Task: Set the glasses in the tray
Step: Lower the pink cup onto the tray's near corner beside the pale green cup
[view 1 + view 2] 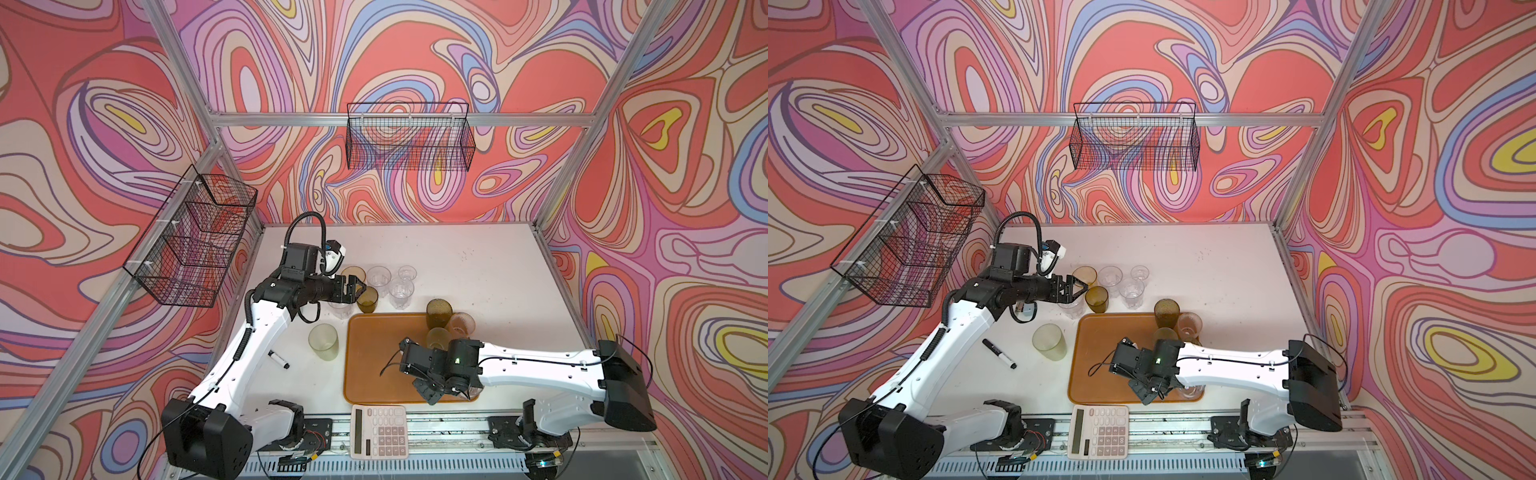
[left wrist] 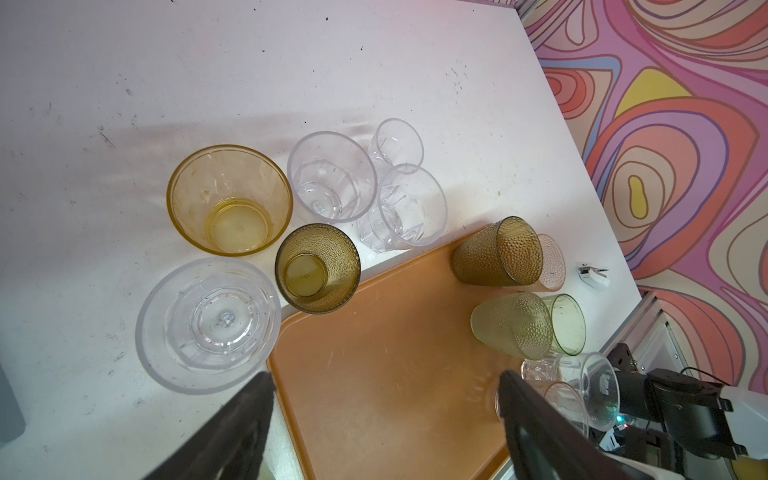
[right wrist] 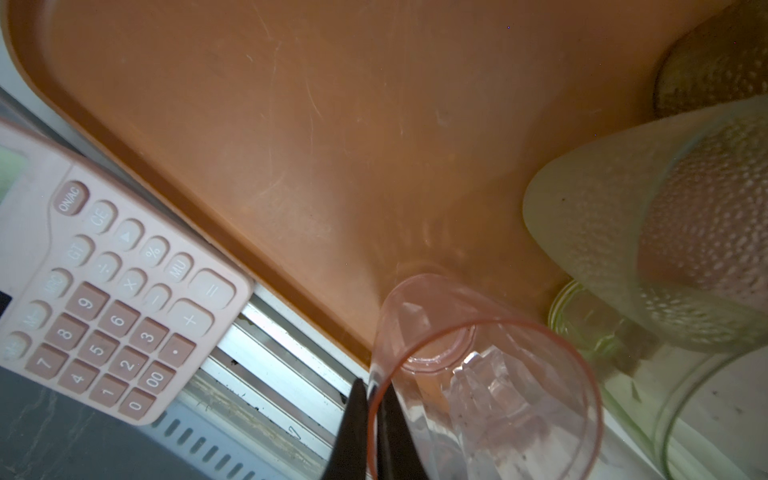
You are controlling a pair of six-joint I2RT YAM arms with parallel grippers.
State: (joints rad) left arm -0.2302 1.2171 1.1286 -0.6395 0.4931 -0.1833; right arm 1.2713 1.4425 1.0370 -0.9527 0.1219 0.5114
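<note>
- White tabletop (image 1: 457,266), hemmed in by loud swirly walls. The tray (image 1: 374,357) lies near the front edge, with a calculator (image 1: 379,432) just before it and a marker (image 1: 279,360) off to its left.
- Roughly half done, I'd judge. An olive-brown glass (image 1: 439,313), a dotted pink glass (image 1: 462,324), a pale green glass (image 1: 436,337) and a few more crowd the tray's right side, and its left half is bare.
- Seven wait on the table beyond and left of the tray: an amber glass (image 1: 353,274), four clear ones, a second olive-brown glass (image 1: 368,300) just beside the tray's far corner, and a frosted tumbler (image 1: 323,341) standing alone.
- The right gripper (image 3: 372,384) is pinched tight on the rim of a smooth pink glass (image 3: 490,374) at the tray's near right corner. I can't tell whether its base has touched down.
- The left gripper (image 1: 356,290) hovers empty over the far cluster with its jaws spread wide.
- All the glasses are small, see-through and upright; some are faceted, some pebbled.
</note>
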